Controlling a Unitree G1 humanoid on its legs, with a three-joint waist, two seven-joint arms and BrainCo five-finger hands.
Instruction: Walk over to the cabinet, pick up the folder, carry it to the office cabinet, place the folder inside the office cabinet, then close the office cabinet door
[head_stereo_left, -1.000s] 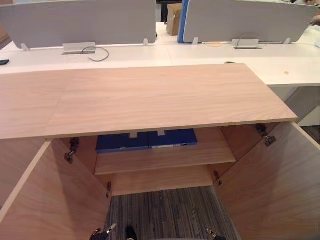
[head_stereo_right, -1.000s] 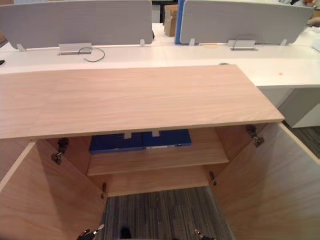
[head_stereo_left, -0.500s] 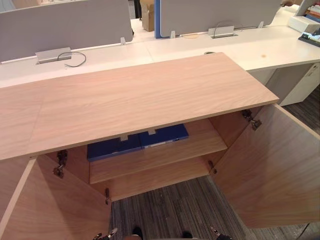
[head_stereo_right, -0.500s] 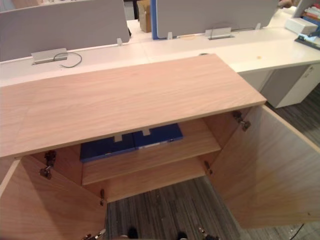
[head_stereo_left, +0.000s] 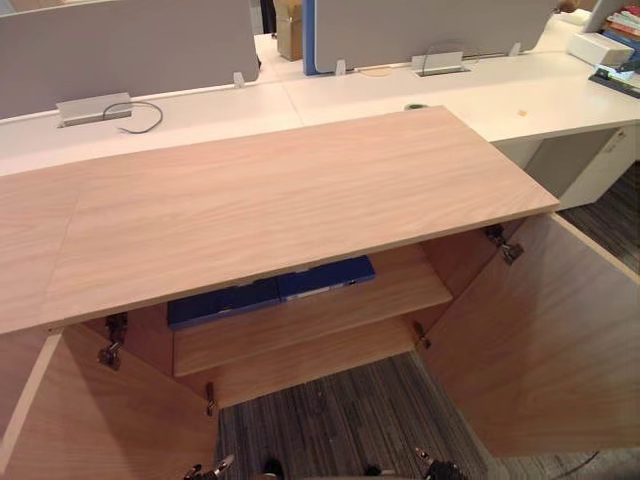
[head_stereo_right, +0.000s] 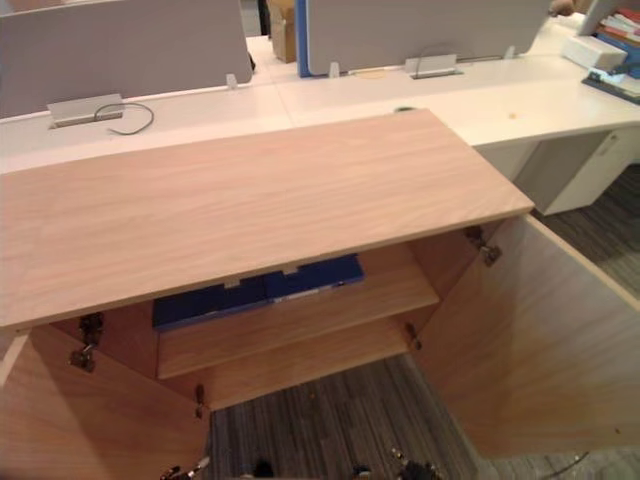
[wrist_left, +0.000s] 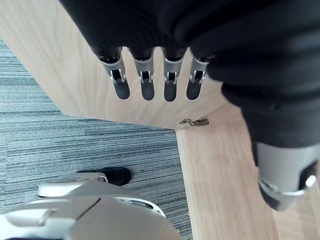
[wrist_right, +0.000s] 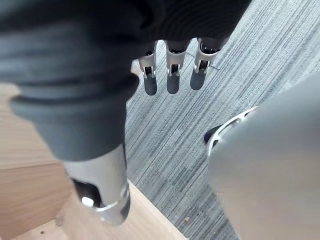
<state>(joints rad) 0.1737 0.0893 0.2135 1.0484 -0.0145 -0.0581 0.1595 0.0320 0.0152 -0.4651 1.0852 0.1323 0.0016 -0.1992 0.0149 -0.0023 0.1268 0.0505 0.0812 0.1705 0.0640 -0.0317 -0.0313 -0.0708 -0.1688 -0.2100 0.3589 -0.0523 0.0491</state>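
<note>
The blue folder (head_stereo_left: 270, 292) lies flat on the upper shelf inside the wooden office cabinet (head_stereo_left: 270, 200), half hidden under the cabinet's top. Both doors stand wide open, the left door (head_stereo_left: 110, 420) and the right door (head_stereo_left: 540, 340). My left hand (wrist_left: 145, 85) hangs beside the left door with straight fingers and holds nothing. My right hand (wrist_right: 172, 75) hangs over the carpet by the right door, fingers relaxed and empty. Both hands are low and apart from the folder.
Grey striped carpet (head_stereo_left: 340, 420) lies between the doors. Behind the cabinet run white desks (head_stereo_left: 400, 90) with grey dividers (head_stereo_left: 130, 45), a loose cable (head_stereo_left: 135, 108) and a cardboard box (head_stereo_left: 290, 25). Books (head_stereo_left: 615, 50) sit at the far right.
The whole picture has swung to the right, so the camera moved. The folder stays on the shelf, and both doors stay open.
</note>
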